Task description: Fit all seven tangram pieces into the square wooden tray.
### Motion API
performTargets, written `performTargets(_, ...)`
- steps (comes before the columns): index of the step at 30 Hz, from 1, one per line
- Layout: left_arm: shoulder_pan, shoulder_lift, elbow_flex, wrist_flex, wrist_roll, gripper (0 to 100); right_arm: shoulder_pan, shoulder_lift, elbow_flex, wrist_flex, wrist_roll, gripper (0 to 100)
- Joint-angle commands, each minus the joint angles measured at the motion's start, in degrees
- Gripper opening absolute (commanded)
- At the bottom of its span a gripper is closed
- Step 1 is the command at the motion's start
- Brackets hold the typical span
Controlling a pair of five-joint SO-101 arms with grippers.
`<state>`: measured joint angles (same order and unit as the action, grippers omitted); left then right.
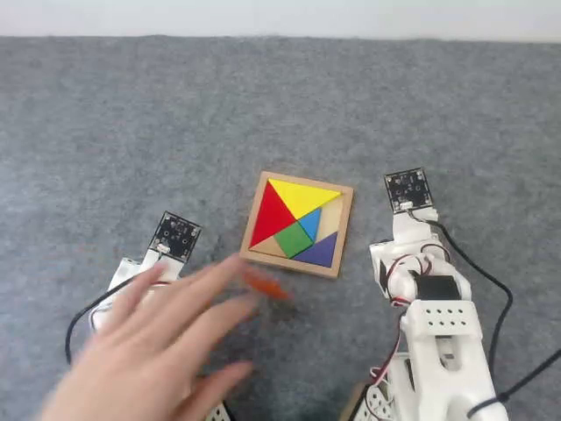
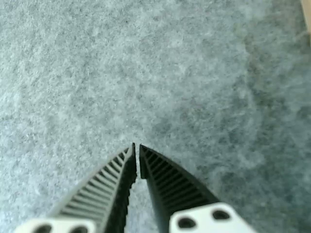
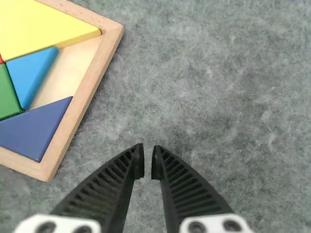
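The square wooden tray (image 1: 347, 230) lies mid-table. In it sit a red triangle (image 1: 270, 217), a yellow triangle (image 1: 302, 196), a green square (image 1: 292, 239), a light blue triangle (image 1: 310, 225) and a dark blue triangle (image 1: 321, 252). Bare wood shows at the tray's right side and near-left corner. An orange piece (image 1: 263, 282) is just in front of the tray, at a person's fingertips (image 1: 230, 270); whether it is held I cannot tell. My right gripper (image 3: 147, 161) is slightly open and empty over carpet beside the tray's rim (image 3: 92, 73). My left gripper (image 2: 136, 147) is shut and empty over bare carpet.
A person's hand (image 1: 149, 351) stretches from the near left edge over the left arm (image 1: 173, 239) towards the tray. The right arm (image 1: 421, 281) stands right of the tray. Grey carpet covers the table, with open room behind the tray.
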<state>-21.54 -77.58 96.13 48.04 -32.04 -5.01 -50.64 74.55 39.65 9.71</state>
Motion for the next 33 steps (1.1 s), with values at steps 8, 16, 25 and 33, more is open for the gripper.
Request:
performTargets(8, -0.1, -0.8, -0.8, -1.2, 0.4, 1, -1.1, -1.5, -5.8, 6.9, 3.3, 5.6)
performTargets(16, -0.1, -0.8, -0.8, -1.2, 0.4, 1, -19.0, -1.2, -20.0, 21.8, 7.9, 11.0)
performTargets(25, 1.1, -0.8, -0.9, -1.1, 0.4, 1, -42.9, 23.0, -36.9, 21.8, 11.8, 20.1)
performTargets(33, -18.7, -0.8, -8.7, 3.6, -2.6, 2, -44.8, 42.9, -52.4, 22.3, 12.5, 25.9)
